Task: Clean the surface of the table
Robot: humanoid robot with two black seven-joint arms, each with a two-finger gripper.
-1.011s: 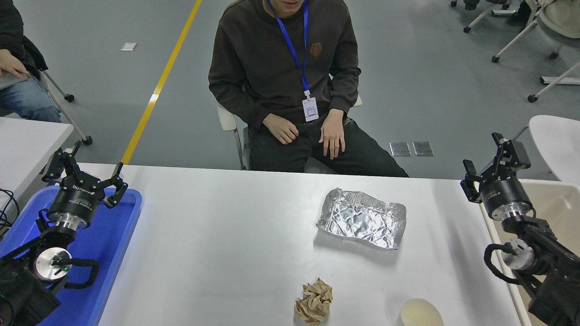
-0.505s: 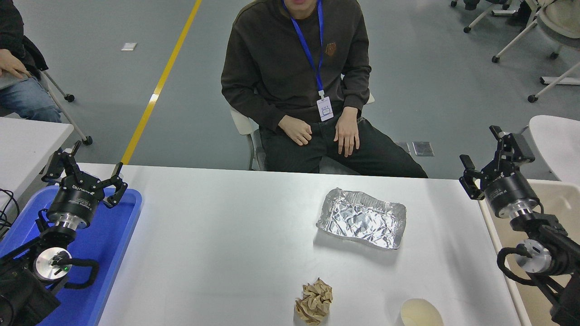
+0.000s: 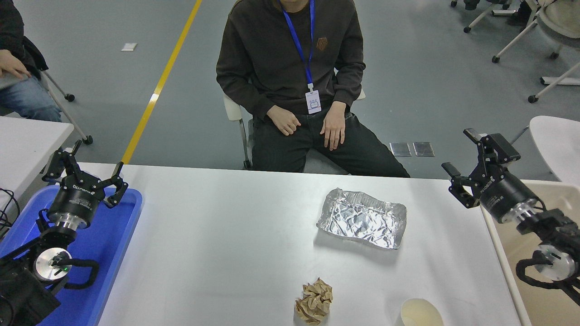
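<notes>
**Right arm swings in toward the table; nothing picked up yet**

Nearest us on the table surface [image 3: 217, 253], which fills the middle of the view, we see a paper cup [image 3: 420, 313] at the near edge on the right and a crumpled brown paper ball [image 3: 314, 302] just left of it. Further in, right of centre, lies a crushed foil tray [image 3: 361, 218]. All three sit where they were a second ago, so we judge the clearing has not begun

At the near left our left gripper [image 3: 86, 168] stays parked over the blue tray [image 3: 113, 244], its fingers spread wide and empty

The change is on the right: our right gripper [image 3: 466, 156] has turned and shifted left in the last second, now leaning over the table's right edge rather than over the beige bin [image 3: 543, 280] beside it. Its fingers stand wide apart, holding nothing. We read this as the start of a reach toward the litter, with the foil tray nearest its line, though we cannot tell which item it aims for

On the far side a person [image 3: 294, 68] sits with hands on their lap, having shuffled slightly; a second person's arm [image 3: 11, 65] shows at far left
</notes>
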